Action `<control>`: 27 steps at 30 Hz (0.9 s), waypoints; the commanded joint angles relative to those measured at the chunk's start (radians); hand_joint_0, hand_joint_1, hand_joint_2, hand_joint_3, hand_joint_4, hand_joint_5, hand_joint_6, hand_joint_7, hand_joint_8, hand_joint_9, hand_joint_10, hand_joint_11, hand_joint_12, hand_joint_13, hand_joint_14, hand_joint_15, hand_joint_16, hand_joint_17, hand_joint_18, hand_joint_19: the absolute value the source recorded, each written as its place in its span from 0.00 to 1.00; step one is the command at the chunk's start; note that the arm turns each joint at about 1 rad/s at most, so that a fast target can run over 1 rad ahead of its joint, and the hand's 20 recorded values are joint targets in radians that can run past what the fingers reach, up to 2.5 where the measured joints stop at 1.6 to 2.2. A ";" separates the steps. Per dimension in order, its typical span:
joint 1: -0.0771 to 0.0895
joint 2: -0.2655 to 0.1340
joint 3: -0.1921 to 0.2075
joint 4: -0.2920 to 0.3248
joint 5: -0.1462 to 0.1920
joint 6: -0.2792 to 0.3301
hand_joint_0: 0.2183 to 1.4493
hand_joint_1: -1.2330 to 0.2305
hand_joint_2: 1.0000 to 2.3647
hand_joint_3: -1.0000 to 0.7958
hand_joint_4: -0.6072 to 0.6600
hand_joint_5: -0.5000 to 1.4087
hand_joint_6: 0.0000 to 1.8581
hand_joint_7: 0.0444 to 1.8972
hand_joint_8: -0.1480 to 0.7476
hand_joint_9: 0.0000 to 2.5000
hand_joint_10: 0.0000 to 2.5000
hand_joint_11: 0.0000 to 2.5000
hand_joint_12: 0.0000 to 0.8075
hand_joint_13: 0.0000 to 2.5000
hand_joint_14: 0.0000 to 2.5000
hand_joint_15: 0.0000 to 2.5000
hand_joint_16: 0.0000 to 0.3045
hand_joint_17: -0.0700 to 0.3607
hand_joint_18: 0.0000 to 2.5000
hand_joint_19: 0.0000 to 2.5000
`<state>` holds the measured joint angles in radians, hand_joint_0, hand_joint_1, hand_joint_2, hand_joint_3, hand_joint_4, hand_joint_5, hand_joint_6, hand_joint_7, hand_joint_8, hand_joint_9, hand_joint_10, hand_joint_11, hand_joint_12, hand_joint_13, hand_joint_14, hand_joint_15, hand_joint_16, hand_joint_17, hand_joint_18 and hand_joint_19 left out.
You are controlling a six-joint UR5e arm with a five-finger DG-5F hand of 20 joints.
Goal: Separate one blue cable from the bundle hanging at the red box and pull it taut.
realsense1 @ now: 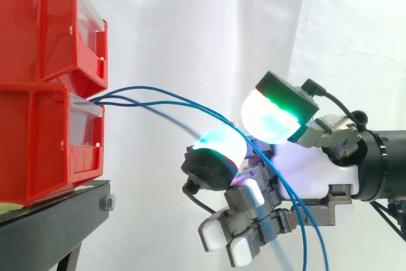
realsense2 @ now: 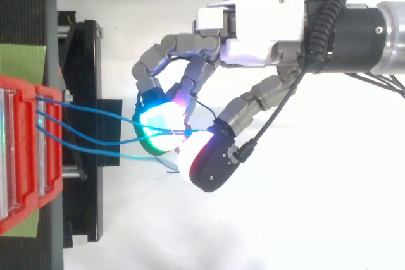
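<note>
Grasp step: hand [realsense1: 307, 169], fingers [realsense1: 273, 115] curled, is closing on a blue cable [realsense1: 209, 111] just off front edge of red box [realsense1: 38, 144]; next probably needs steady pull away, w/o slip.

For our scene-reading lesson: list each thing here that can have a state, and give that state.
robot hand, fingers curled, closing on blue cables
blue cables, bowed, not taut, running from lower red bin to the hand, hanging below it
lower red bin, upright on the black stand
upper red bin, stacked on the lower
</note>
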<state>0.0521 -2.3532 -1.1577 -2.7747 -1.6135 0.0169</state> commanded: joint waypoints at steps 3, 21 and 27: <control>-0.002 0.000 0.010 -0.003 -0.003 0.003 0.22 0.39 0.00 0.28 0.65 0.18 0.46 0.66 0.62 0.42 0.01 0.28 0.49 0.34 0.01 0.18 0.18 0.44 0.35 0.18; 0.000 0.000 0.012 -0.006 0.003 0.002 0.42 0.20 0.00 0.28 0.62 0.17 0.48 0.65 0.58 0.39 0.01 0.28 0.47 0.33 0.01 0.18 0.16 0.42 0.34 0.19; 0.002 0.000 0.010 -0.005 0.001 -0.002 0.28 0.33 0.00 0.28 0.64 0.18 0.47 0.65 0.59 0.41 0.01 0.29 0.47 0.34 0.01 0.18 0.16 0.42 0.35 0.20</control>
<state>0.0533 -2.3533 -1.1460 -2.7808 -1.6119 0.0165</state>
